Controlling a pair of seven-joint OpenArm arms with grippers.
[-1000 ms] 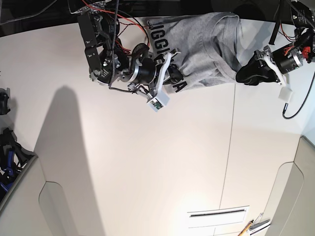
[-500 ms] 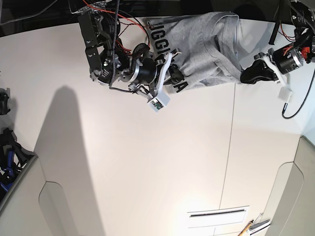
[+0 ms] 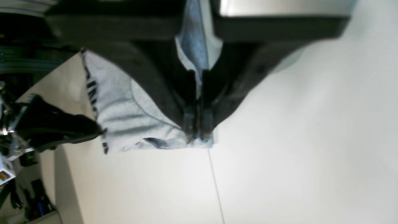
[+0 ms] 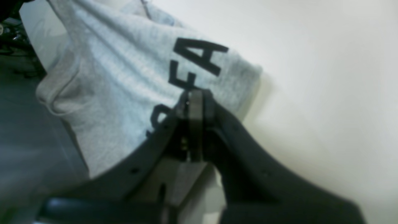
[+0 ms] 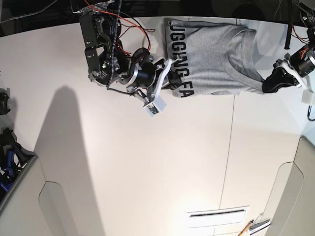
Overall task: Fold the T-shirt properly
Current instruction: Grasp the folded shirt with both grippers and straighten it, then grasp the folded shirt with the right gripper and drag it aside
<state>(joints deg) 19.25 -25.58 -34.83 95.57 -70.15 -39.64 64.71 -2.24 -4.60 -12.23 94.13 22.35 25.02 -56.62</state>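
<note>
While the left hand [image 5: 170,81] [image 5: 268,84] pinches an edge, the grey T-shirt [image 5: 211,59] lies on the table, black lettering showing.

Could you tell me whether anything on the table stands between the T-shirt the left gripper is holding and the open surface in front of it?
Nothing visible does. The left gripper is shut on the T-shirt, the right gripper is shut on nothing, and the table in front of it looks bare.

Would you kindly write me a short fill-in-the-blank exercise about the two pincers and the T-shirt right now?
1. The lettering on the T-shirt is ____ in colour.
2. The right pincer is shut, empty, at the shirt's ____ side.
3. The left pincer is ____ on the shirt's edge.
4. The table is ____ in colour.

Missing words: black; lettered; shut; white
</note>
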